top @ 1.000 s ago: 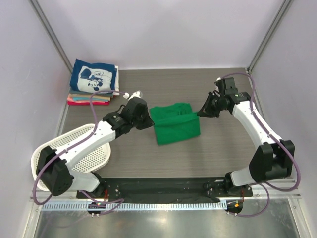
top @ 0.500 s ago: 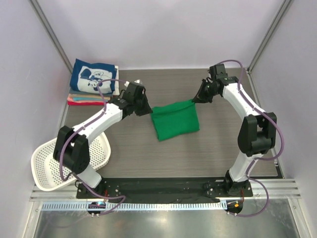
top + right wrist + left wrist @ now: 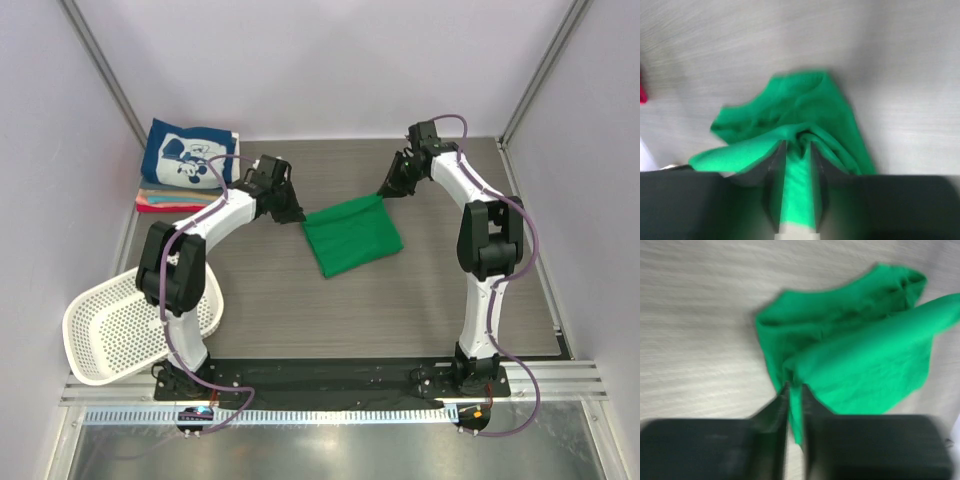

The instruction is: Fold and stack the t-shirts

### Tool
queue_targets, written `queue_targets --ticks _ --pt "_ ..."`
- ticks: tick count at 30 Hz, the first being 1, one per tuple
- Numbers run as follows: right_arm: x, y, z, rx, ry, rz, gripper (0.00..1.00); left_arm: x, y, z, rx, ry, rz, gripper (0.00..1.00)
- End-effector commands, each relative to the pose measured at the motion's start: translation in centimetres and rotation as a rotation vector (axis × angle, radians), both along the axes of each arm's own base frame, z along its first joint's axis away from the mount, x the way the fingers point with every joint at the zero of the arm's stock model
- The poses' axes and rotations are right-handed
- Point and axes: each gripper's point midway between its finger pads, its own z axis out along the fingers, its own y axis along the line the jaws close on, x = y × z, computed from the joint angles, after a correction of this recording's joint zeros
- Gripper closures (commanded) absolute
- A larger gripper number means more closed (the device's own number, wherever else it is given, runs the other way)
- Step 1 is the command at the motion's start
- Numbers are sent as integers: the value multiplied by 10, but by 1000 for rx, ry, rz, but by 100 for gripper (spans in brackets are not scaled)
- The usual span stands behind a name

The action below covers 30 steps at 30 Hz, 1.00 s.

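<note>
The bright green t-shirt lies folded in a rough square in the middle of the table. My left gripper is at its far left corner, and in the left wrist view the gripper is shut on a strip of the green cloth. My right gripper is at the far right corner. In the right wrist view it pinches a bunched fold of the green cloth between narrowly parted fingers. A navy t-shirt with white cartoon print tops a folded stack at the far left.
A white perforated basket sits at the near left beside the left arm's base. Red-pink and tan folded layers show under the navy shirt. Metal frame posts rise at both far corners.
Both grippers have moved toward the far side of the table, drawing the green shirt's far edge with them. The shirt has gone from rumpled to flat and taut.
</note>
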Motion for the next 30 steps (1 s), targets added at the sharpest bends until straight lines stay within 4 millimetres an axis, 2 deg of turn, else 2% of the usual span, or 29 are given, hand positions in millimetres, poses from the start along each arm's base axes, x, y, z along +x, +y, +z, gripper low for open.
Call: queue_targets --ticks 1,2,3,4,5,6,9,10,12,13,14,15,16,17,18,20,21,24,26,27,29,30 --pt "45 -9 29 8 -130 -26 65 29 13 14 10 -48 -1 82" --pt "51 -10 28 11 -133 -29 41 34 14 5 26 -23 -3 70" --pt "57 -9 25 20 -131 -24 33 40 20 7 41 -20 9 67" --pt "67 -9 41 29 -173 -17 28 57 17 31 31 -70 4 64" --pt "69 -7 48 29 -199 8 19 52 22 26 55 -20 4 60" --pt "71 -6 58 33 -224 20 17 55 24 37 69 -41 11 58" --pt "59 -10 70 11 -244 44 16 50 23 64 52 -100 25 54" --pt "45 -14 70 -1 -231 39 17 44 25 55 60 -90 29 54" --pt "24 -11 72 12 -239 54 18 30 19 60 45 -105 18 53" --pt "2 -3 76 62 -270 85 20 18 16 42 33 -80 6 53" --pt "-12 6 77 102 -279 113 21 13 13 42 16 -92 -5 53" --pt "-38 12 49 134 -218 132 23 3 5 46 -7 -112 -24 53" --pt "-44 20 69 182 -281 149 26 2 -5 49 -45 -148 -44 53" --pt "-59 32 67 247 -264 198 27 -10 -9 34 -53 -122 -59 53" --pt "-77 41 54 275 -226 228 28 -17 -20 35 -70 -135 -84 54" --pt "-89 56 53 351 -220 281 30 -22 -36 36 -100 -153 -111 55" --pt "-98 62 44 375 -191 298 31 -30 -48 32 -110 -144 -132 55" --pt "-104 70 31 435 -165 328 34 -41 -75 28 -155 -135 -169 56" --pt "-103 68 20 418 -155 320 35 -48 -92 22 -180 -122 -197 57" --pt "-104 64 5 397 -125 298 35 -51 -97 20 -197 -107 -195 57" --pt "-106 56 -9 384 -97 271 36 -61 -108 14 -206 -91 -215 58" --pt "-111 52 -22 367 -72 259 36 -64 -110 11 -205 -87 -217 58"
